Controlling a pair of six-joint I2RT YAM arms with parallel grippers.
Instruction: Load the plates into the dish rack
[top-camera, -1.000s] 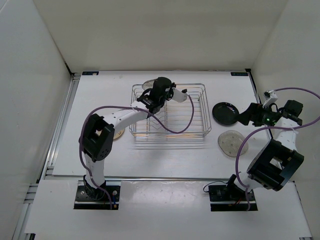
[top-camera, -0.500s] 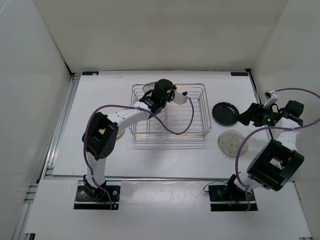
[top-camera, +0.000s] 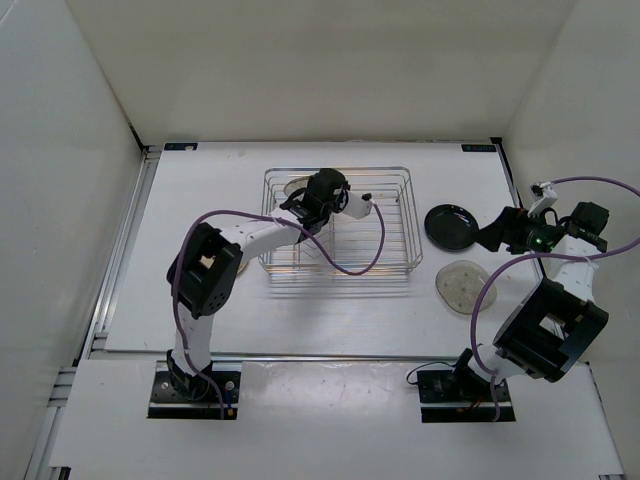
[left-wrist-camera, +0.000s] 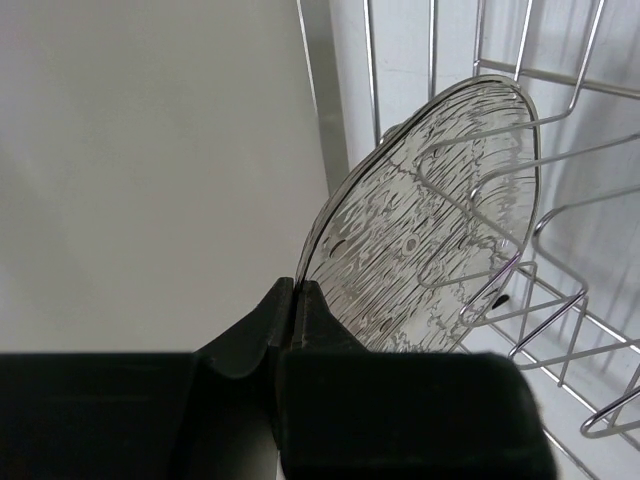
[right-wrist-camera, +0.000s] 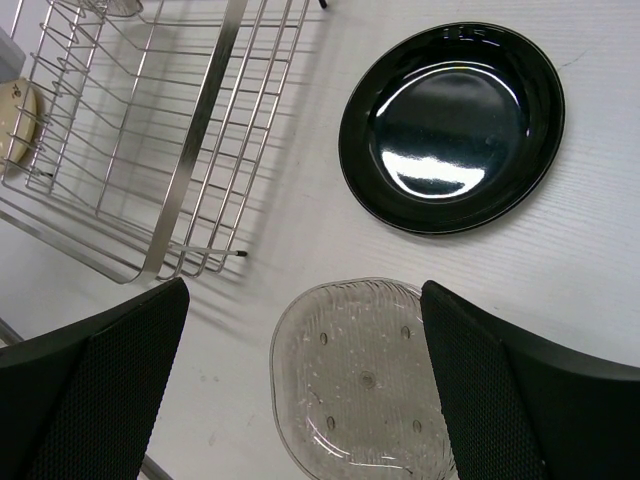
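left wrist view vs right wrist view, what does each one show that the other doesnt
Only left wrist: a clear grey plate held on edge in the left gripper's shut jaws. Only right wrist: a black plate and a second grey plate lying flat, plus a tan plate at the left edge. Both: the dish rack's wires.

1. The white table (top-camera: 330, 315) carries the dish rack (top-camera: 413, 225), which stands at its far middle.
2. A glossy black plate (top-camera: 452, 225) lies flat just right of the rack.
3. A pale grey plate (top-camera: 460, 287) lies flat off the rack's near right corner.
4. A tan plate (right-wrist-camera: 14, 122) lies at the rack's left side.
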